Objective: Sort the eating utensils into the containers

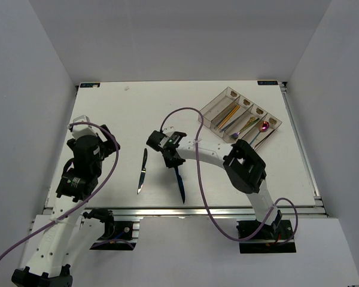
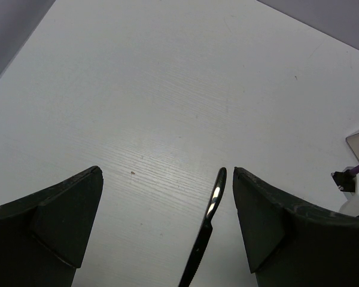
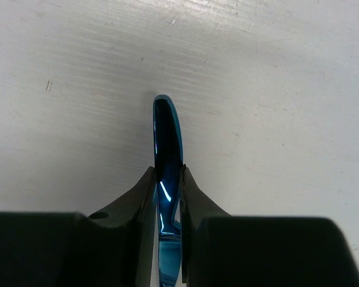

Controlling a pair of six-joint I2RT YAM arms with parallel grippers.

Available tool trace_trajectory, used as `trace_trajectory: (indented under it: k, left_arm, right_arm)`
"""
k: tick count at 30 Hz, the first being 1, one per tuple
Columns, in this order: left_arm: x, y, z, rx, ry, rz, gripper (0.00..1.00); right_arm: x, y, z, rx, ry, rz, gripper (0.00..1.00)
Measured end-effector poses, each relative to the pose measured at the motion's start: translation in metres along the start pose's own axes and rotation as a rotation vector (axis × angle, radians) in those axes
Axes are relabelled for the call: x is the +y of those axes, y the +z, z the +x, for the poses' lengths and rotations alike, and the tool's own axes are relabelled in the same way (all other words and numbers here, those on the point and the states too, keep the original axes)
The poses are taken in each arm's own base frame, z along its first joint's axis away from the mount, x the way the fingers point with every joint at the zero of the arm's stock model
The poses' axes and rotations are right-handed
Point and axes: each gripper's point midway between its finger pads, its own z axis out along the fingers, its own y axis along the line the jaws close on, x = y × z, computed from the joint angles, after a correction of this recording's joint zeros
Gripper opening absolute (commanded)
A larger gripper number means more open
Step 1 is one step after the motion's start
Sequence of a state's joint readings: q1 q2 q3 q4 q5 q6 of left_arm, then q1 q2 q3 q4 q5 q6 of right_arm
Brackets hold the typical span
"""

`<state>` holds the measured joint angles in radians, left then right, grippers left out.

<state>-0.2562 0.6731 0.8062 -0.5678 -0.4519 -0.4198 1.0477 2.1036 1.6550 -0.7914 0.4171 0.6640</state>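
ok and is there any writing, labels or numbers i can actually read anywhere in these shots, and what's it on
No text is readable in any view.
On the clear smoky-grey plastic tray, the small brownish labels at the compartment ends: too small to read.
On the white table, the dark stickers at its far corners: blurred.
On the shiny blue metal knife: no marking shows.

Blue knife [image 3: 166,134] cut off at bottom edge, black knife [image 2: 204,230] likewise, tray labels [image 1: 246,103] unreadable

White wood-grain table [image 1: 119,113], grey walls [image 1: 36,72] around it, aluminium rail [image 1: 185,211] along near edge
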Motion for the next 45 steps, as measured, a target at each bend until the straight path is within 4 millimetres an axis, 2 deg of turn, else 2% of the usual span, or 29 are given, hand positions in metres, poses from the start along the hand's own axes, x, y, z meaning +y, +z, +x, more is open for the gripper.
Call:
trace_trajectory:
  k: [4,8,12,15,26,36,42,45]
  left_arm:
    - [0.000,0.000,0.000,0.000,0.000,0.000,0.98]
    - [0.000,0.000,0.000,0.000,0.000,0.000,0.98]
    - [0.000,0.000,0.000,0.000,0.000,0.000,0.98]
    - [0.000,0.000,0.000,0.000,0.000,0.000,0.98]
    - [0.000,0.002,0.002,0.009,0.005,-0.003,0.98]
    - [-0.003,0.003,0.005,0.021,0.014,0.002,0.98]
    - [-0.005,0.005,0.008,0.032,0.022,0.006,0.98]
    - [-0.006,0.006,0.009,0.035,0.024,0.006,0.98]
  right_arm:
    - [-0.003,-0.003,-0.004,-0.007,0.002,-0.003,0.00]
    - [-0.016,-0.007,-0.017,-0.022,0.029,-0.003,0.00]
    - [-0.038,-0.011,-0.038,-0.044,0.075,0.003,0.00]
    - [-0.058,-0.011,-0.061,-0.067,0.125,0.009,0.00]
    - [-0.171,-0.025,-0.178,-0.255,0.418,0.005,0.00]
    - [-0.272,-0.023,-0.229,-0.386,0.664,-0.034,0.00]
    - [-0.337,-0.036,-0.280,-0.534,0.815,-0.090,0.00]
    - [-0.361,-0.031,-0.291,-0.582,0.875,-0.117,0.00]
